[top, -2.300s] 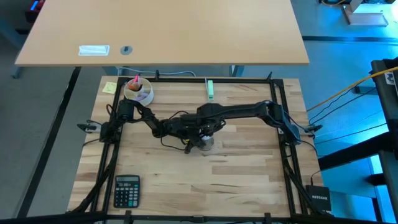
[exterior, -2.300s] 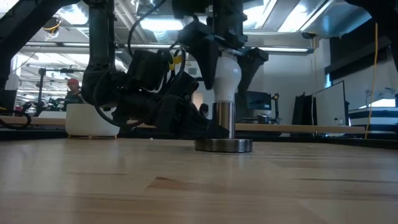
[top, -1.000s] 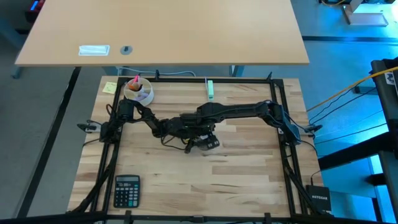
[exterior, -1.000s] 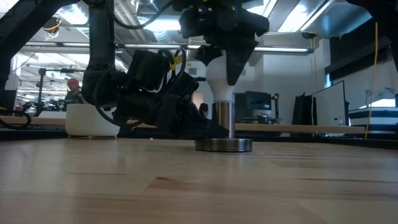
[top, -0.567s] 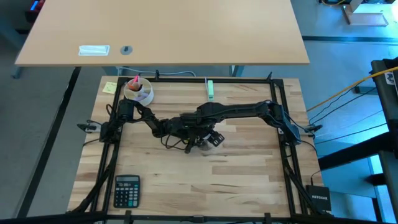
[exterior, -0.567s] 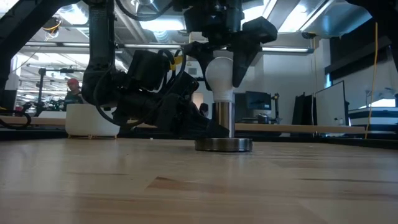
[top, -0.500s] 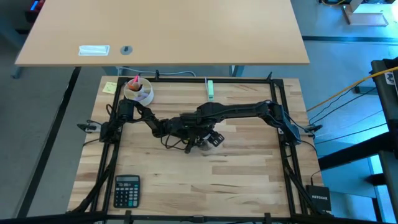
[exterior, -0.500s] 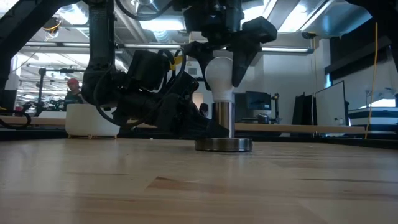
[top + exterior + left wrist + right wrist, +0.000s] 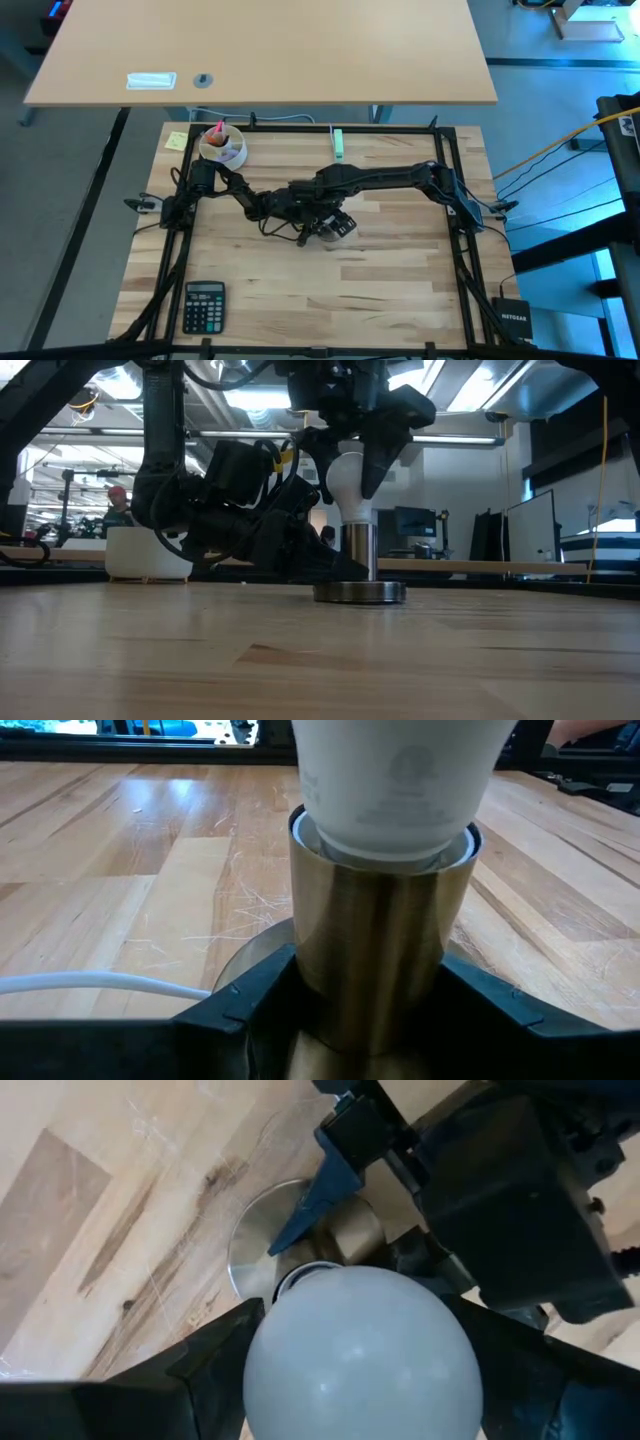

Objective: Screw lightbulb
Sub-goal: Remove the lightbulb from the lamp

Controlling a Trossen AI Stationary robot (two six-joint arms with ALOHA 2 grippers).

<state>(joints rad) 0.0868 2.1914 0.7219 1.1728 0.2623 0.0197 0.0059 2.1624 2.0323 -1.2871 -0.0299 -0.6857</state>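
Right hand [image 9: 352, 460] grips upright lightbulb [image 9: 348, 485], base down.

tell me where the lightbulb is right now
The lightbulb stands upright in the brass socket near the table's middle, in the low view above the round metal base. The right hand grips its globe from above; the left hand clamps the socket.

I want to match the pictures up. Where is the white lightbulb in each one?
High view: lightbulb mid-table, mostly hidden under the right pincer.
Low view: lightbulb upright atop the metal socket.
Left wrist view: top centre.
Right wrist view: bottom centre.
Shared landmark: the socket.
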